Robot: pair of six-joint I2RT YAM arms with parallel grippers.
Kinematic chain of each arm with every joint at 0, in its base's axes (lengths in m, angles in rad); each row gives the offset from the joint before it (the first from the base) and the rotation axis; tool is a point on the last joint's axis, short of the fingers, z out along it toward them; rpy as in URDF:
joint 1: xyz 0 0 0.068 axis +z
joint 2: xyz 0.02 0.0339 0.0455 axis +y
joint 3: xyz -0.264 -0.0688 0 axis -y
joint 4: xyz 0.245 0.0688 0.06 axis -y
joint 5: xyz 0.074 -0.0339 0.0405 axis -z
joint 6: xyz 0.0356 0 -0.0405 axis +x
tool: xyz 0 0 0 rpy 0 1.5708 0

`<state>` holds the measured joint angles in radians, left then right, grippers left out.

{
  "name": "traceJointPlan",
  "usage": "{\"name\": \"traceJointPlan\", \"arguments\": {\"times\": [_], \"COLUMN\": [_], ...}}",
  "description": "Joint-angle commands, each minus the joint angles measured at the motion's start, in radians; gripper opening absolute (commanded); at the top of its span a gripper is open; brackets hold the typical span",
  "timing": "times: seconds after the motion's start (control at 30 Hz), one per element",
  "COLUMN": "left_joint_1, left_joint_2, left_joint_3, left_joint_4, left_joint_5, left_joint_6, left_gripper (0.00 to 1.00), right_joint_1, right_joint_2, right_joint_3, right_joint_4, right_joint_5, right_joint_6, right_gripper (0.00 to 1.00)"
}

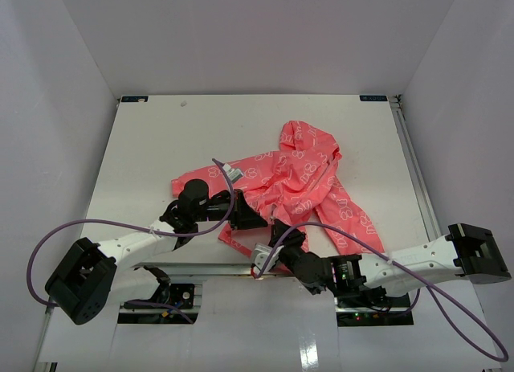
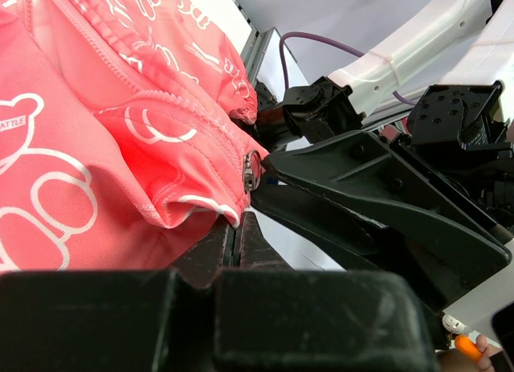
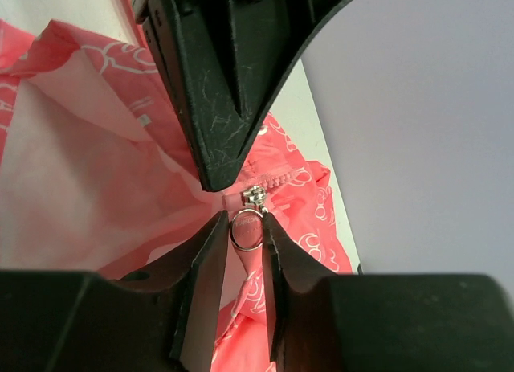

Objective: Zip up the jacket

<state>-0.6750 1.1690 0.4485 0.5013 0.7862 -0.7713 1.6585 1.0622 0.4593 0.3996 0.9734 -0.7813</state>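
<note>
Nearest the right wrist lens, the right tool [image 3: 246,222] has its two dark fingers drawn in on the small metal pull ring [image 3: 247,230], which hangs from the zipper slider [image 3: 255,194]; the ring looks pinched between them. Just above the slider the left tool [image 2: 238,223] comes down onto the fabric; from its own camera its fingers look pressed together on the bottom hem of the jacket [image 1: 305,179], right beside the slider. The jacket lies crumpled mid-surface, its lower edge toward the arms and between the two tools, and the rest is bunched toward the far side of the white surface [image 1: 161,139]; pale lining shows where the front gapes. The slider seems to sit at the foot of the zipper teeth [image 3: 277,181], so nearly the whole run looks left to close. To do this step well, the left tool should act as a firm anchor on the hem while the right draws the ring along the line of the teeth, directly away from that anchor, so the track goes taut and straight; a sideways tug would likely tilt the slider and jam it. The thin fabric and loose lining close to the slider could be dragged in, so a slow, even pull suits; the ring is small and may slip out if yanked.
</note>
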Motion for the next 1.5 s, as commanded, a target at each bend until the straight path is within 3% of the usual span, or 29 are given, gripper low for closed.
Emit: {"name": "traceJointPlan", "arguments": {"times": [0.0,0.27,0.53,1.07,1.47], "left_joint_1": [0.006,0.007,0.006,0.006,0.006], "left_joint_2": [-0.031,-0.034,-0.032,-0.031,-0.034], "left_joint_3": [-0.008,-0.007,-0.007,-0.007,-0.006], "left_joint_4": [0.009,0.005,0.006,0.003,-0.003], "left_joint_5": [0.008,0.005,0.008,0.003,0.002], "left_joint_6": [0.012,0.018,0.019,0.024,0.029], "left_gripper": [0.0,0.0,0.0,0.0,0.0], "right_joint_1": [0.007,0.006,0.004,-0.002,-0.019], "right_joint_2": [-0.027,-0.056,-0.058,-0.044,-0.042], "right_joint_3": [-0.014,-0.024,-0.03,-0.01,-0.009], "right_joint_4": [0.124,0.105,0.105,0.158,0.186], "right_joint_5": [0.05,0.032,0.017,0.024,0.019], "right_joint_6": [-0.038,-0.008,0.004,-0.033,-0.059], "right_gripper": [0.27,0.19,0.18,0.33,0.22]}}
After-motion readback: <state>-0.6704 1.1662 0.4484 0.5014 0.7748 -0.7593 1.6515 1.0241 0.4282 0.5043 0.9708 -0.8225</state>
